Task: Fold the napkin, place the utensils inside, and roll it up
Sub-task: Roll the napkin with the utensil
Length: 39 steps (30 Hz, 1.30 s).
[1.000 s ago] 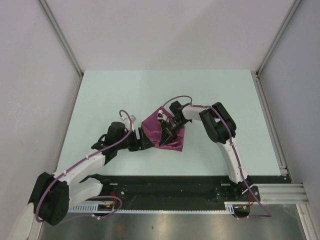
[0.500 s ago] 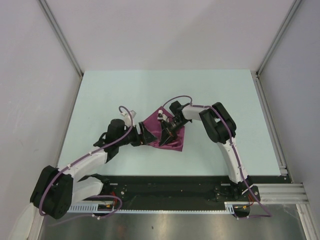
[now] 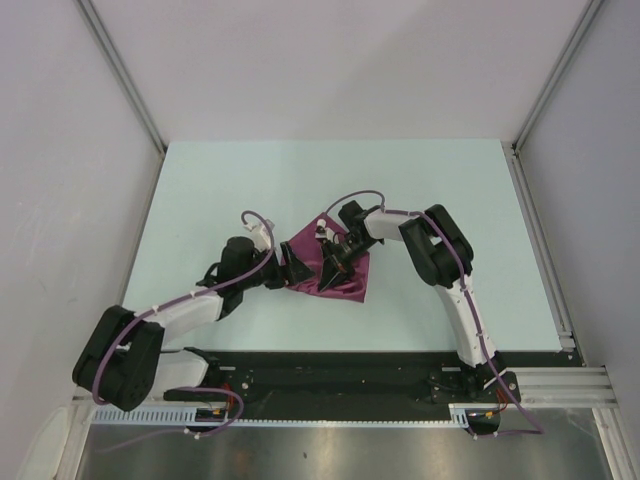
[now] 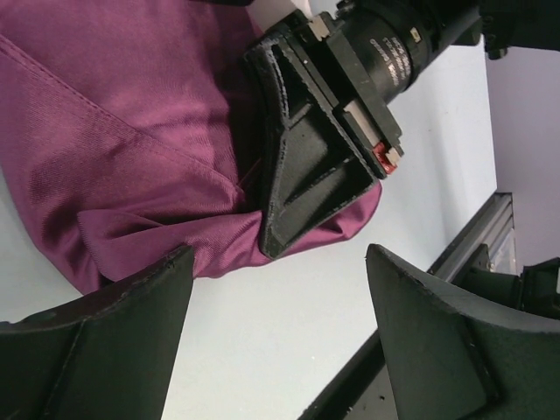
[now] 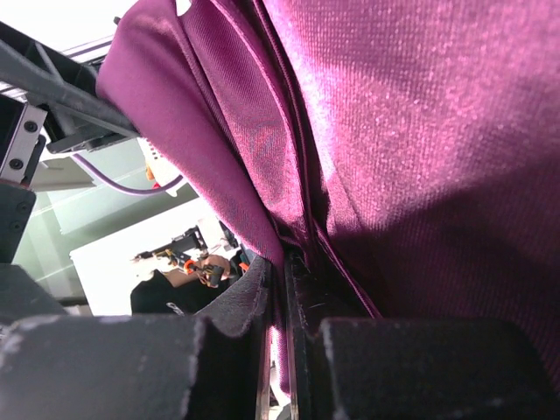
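The plum napkin (image 3: pixel 345 283) lies bunched and folded at the middle of the table. My right gripper (image 3: pixel 328 268) is shut on a raised fold of it; in the right wrist view the cloth (image 5: pixel 420 157) runs down between the closed fingers (image 5: pixel 236 306). My left gripper (image 3: pixel 297 268) sits at the napkin's left edge, open. In the left wrist view its two fingers (image 4: pixel 114 341) stand wide apart over bare table, just short of the napkin (image 4: pixel 114 157) and the right gripper's black fingers (image 4: pixel 306 175). The utensils are out of view.
The pale green table (image 3: pixel 250 180) has grey walls behind and on both sides. A black rail (image 3: pixel 340 372) with the arm bases runs along its near edge. A metal frame strip (image 3: pixel 540 250) borders the right side.
My left arm has swung right and further in, keeping its open gripper at the napkin's left edge. The right gripper has kept its hold in place.
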Each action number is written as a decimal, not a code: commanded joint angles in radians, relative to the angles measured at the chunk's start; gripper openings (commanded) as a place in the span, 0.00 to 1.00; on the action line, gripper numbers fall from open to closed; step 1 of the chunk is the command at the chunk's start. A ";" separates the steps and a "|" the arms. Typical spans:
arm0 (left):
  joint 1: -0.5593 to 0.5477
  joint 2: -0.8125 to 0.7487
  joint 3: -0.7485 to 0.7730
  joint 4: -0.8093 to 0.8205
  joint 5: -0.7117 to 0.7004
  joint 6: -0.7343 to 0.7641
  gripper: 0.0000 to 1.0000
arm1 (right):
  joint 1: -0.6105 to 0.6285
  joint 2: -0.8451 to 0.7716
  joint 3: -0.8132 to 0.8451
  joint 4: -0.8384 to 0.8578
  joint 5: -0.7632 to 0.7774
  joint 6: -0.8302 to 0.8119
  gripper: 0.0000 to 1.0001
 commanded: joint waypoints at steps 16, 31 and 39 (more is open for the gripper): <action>0.033 0.185 -0.003 0.085 -0.134 0.105 0.83 | -0.007 -0.080 -0.031 0.100 0.213 0.021 0.17; 0.044 0.205 -0.041 0.088 -0.123 0.100 0.83 | -0.019 -0.371 -0.215 0.164 0.371 -0.022 0.61; 0.044 0.195 -0.038 0.082 -0.116 0.104 0.83 | -0.006 -0.541 -0.334 0.206 0.491 -0.061 0.61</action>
